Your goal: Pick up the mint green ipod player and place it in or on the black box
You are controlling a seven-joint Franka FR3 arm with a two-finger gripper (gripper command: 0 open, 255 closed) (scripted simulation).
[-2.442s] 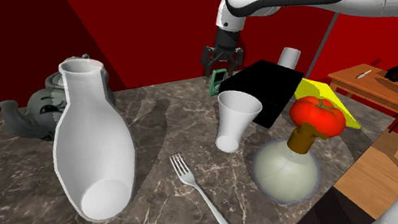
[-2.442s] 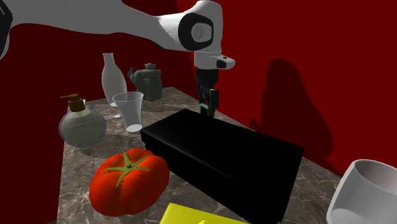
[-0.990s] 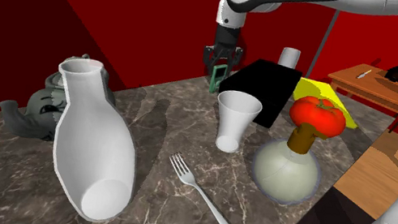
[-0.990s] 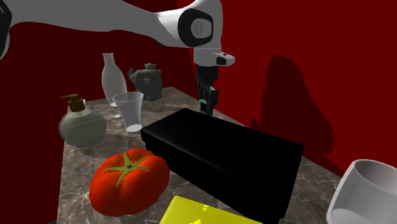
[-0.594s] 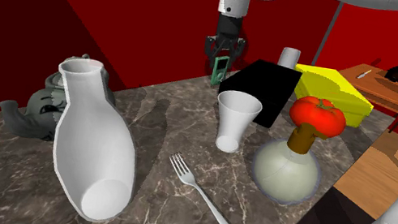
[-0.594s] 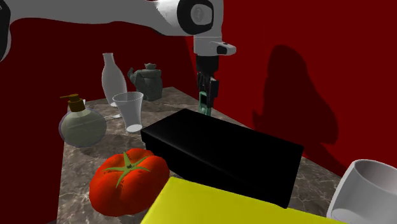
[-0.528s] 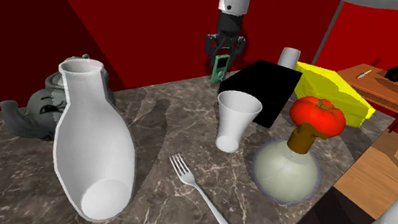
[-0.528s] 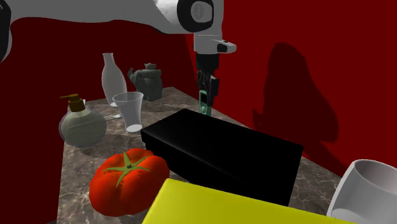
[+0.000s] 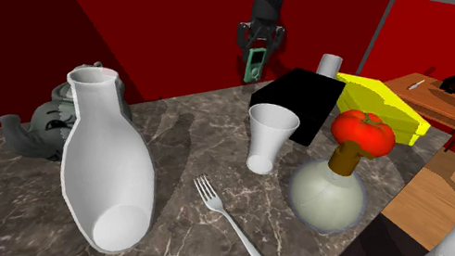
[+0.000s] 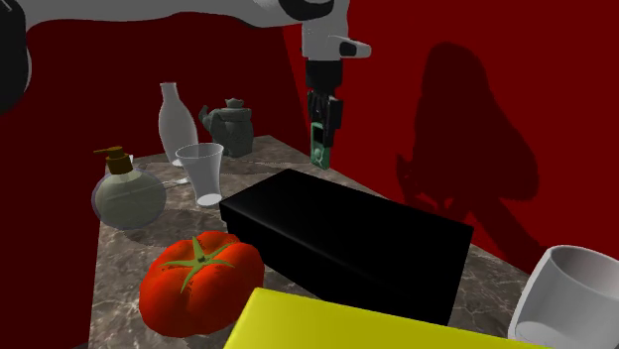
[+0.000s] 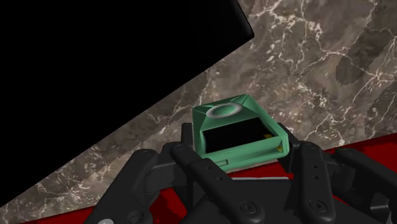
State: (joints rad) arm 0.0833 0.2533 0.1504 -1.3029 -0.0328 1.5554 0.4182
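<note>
The mint green iPod player hangs upright in the air above the marble table's far edge, clasped by my black gripper, which is shut on it. From the second exterior view the iPod player dangles below the gripper, behind and above the black box's far corner. The black box lies flat on the table, to the shoulder view's right of the iPod. In the wrist view the iPod player sits between the fingers of the gripper, with the black box beside it below.
On the marble table stand a large white vase, a white cup, a round soap bottle, a tomato, a fork and a grey teapot. A yellow block lies past the box.
The gripper has risen straight up with the iPod, lifting it clear of the table. The yellow block has shifted beside the box.
</note>
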